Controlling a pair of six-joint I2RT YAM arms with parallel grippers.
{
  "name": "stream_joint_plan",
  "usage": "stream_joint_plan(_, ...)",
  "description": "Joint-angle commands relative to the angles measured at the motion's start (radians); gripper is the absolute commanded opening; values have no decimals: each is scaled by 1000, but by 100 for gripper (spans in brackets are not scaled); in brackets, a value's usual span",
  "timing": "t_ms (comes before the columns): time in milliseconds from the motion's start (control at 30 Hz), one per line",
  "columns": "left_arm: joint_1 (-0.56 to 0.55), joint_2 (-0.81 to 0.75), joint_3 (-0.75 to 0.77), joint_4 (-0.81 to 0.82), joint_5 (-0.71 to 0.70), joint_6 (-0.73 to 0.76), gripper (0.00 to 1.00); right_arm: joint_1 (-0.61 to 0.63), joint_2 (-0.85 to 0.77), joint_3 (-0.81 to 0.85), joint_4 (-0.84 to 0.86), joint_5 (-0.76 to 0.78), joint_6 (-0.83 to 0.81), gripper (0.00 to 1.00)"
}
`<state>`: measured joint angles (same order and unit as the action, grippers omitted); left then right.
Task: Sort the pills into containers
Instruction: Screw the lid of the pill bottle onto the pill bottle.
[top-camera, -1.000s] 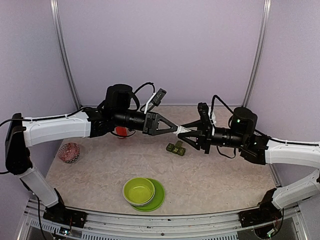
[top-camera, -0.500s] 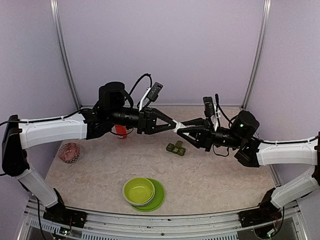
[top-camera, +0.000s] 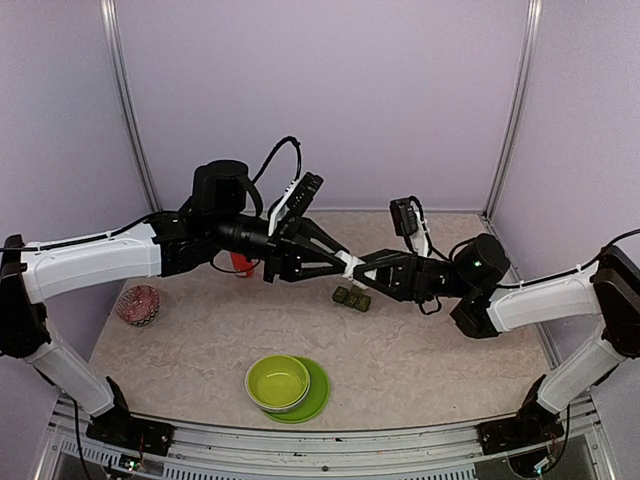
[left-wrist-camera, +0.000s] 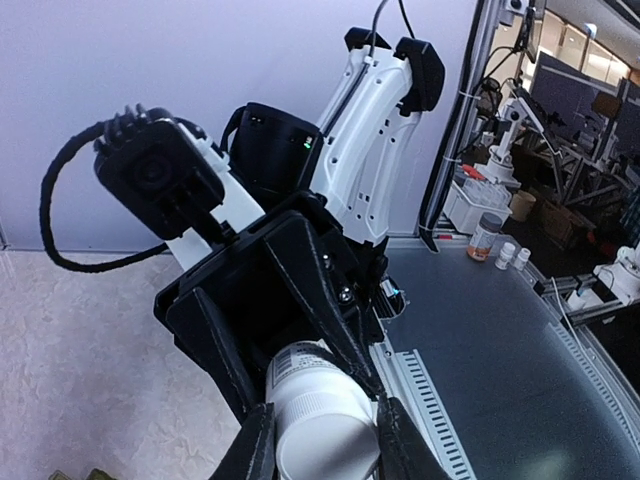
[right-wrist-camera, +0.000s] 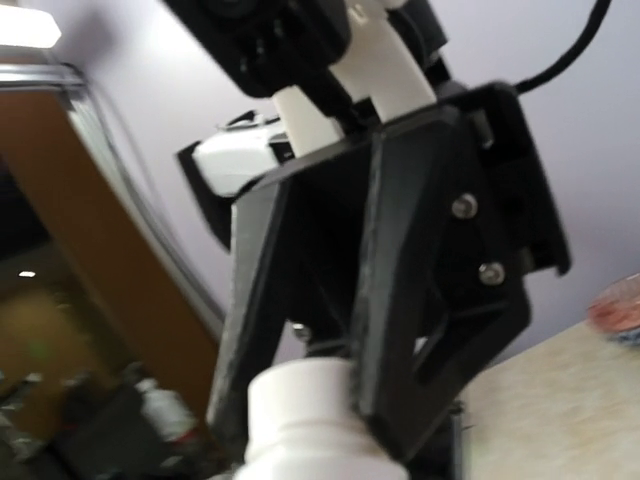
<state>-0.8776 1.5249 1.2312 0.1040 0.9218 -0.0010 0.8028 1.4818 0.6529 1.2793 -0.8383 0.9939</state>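
A white pill bottle (top-camera: 354, 265) hangs in mid-air between both grippers. My left gripper (top-camera: 343, 261) is shut on its ribbed cap end; in the left wrist view the cap (left-wrist-camera: 322, 425) sits between my two fingers. My right gripper (top-camera: 370, 270) is shut on the bottle's body from the other side and shows as the black jaws (left-wrist-camera: 290, 300) there. In the right wrist view the bottle (right-wrist-camera: 310, 425) fills the bottom and the left gripper's fingers (right-wrist-camera: 400, 330) clasp its narrow end. The dark green strip of containers (top-camera: 352, 297) lies on the table just below, lids shut.
An orange-red bottle (top-camera: 240, 263) stands behind the left arm. A lime-green bowl (top-camera: 278, 381) on its plate (top-camera: 319, 394) sits near the front. A pink patterned object (top-camera: 138, 304) lies at the left. Purple walls enclose the table.
Both arms have turned and shifted slightly left while still holding the white bottle between them. The left wrist has rotated and the right wrist has too.
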Motion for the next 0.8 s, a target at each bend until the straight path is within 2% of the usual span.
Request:
stream_joint_plan(0, -138, 19, 22, -70, 165, 169, 0, 11, 61, 18, 89, 83, 235, 12)
stream_joint_plan(67, -139, 8, 22, -85, 154, 197, 0, 9, 71, 10, 128, 91, 277, 12)
stream_joint_plan(167, -137, -8, 14, -86, 114, 200, 16, 10, 74, 5, 147, 96, 297, 12)
stream_joint_plan(233, -129, -17, 3, -55, 92, 158, 36, 9, 67, 8, 122, 94, 276, 12)
stream_joint_plan(300, -114, -29, -22, 12, 65, 80, 48, 5, 50, 12, 54, 91, 215, 12)
stream_joint_plan(400, -91, -60, -66, 101, -10, -56, 80, -6, -1, 22, -105, 104, 65, 12)
stream_joint_plan(433, -85, -68, -78, 117, -34, -95, 95, -10, -25, 27, -174, 114, 3, 12)
stream_joint_plan(467, -80, -79, -91, 140, -50, -137, 98, -11, -46, 31, -238, 129, -61, 12)
stream_joint_plan(600, -77, -118, -120, 163, -143, -275, 99, -11, -129, 65, -464, 183, -315, 12)
stream_joint_plan(767, -49, -125, -97, 62, -321, -443, 99, -8, -205, 101, -665, 216, -595, 12)
